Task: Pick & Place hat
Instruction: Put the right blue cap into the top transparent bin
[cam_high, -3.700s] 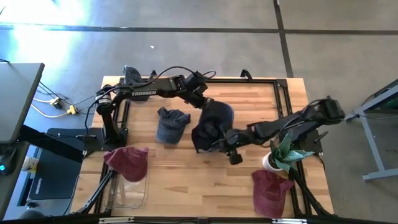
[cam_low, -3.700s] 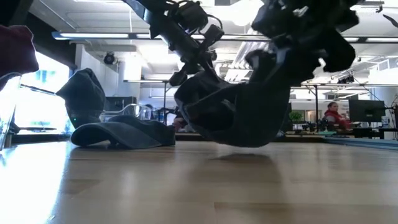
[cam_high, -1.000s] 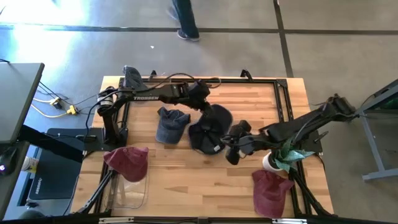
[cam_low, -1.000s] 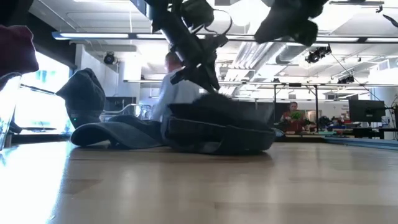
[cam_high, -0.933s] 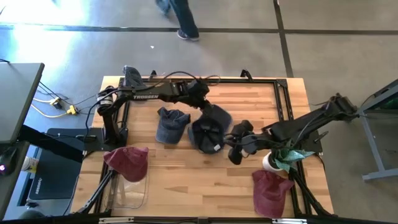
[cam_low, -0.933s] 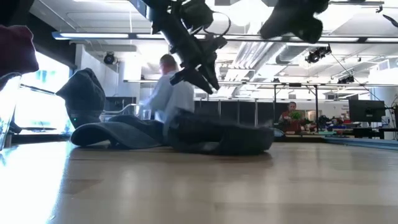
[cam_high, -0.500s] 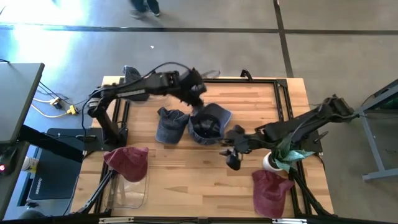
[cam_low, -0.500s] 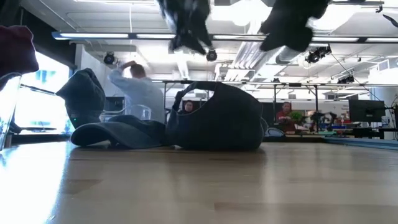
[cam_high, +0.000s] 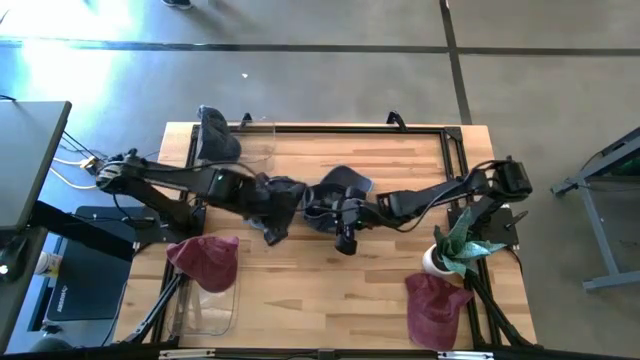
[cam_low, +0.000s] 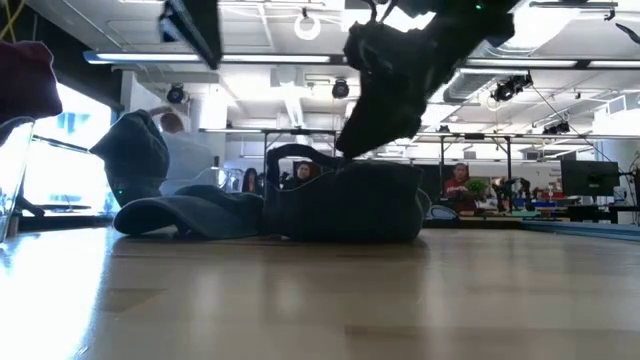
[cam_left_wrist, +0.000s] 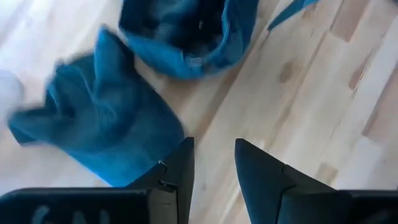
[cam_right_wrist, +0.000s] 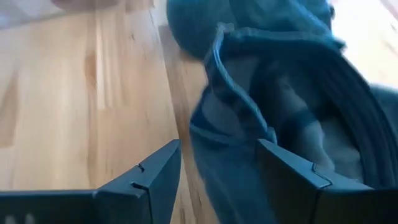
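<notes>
A dark navy hat sits on the table near its middle, crown down and opening up. A lighter denim hat lies just left of it. My right gripper comes from the table's right, open, with the navy hat's near rim between its fingers. In the low view it hangs just over the hat. My left gripper hovers near the denim hat, open by a narrow gap with only bare wood showing in it. My right gripper stands open, slanting down from the table's right, with one finger outside the navy hat and the other over its hollow. The rim lies between them. I cannot tell whether either finger touches it.
Red hats lie at the near left, over a clear container, and at the near right. A potted plant stands by the right arm. Another dark hat sits on a stand at the far left.
My left gripper has left the navy hat's far side, risen, and swung toward the table's left and near edge, close to the denim hat. The navy hat, flattened a second ago, now stands rounded with its opening up. My right gripper has moved left to its near rim.
</notes>
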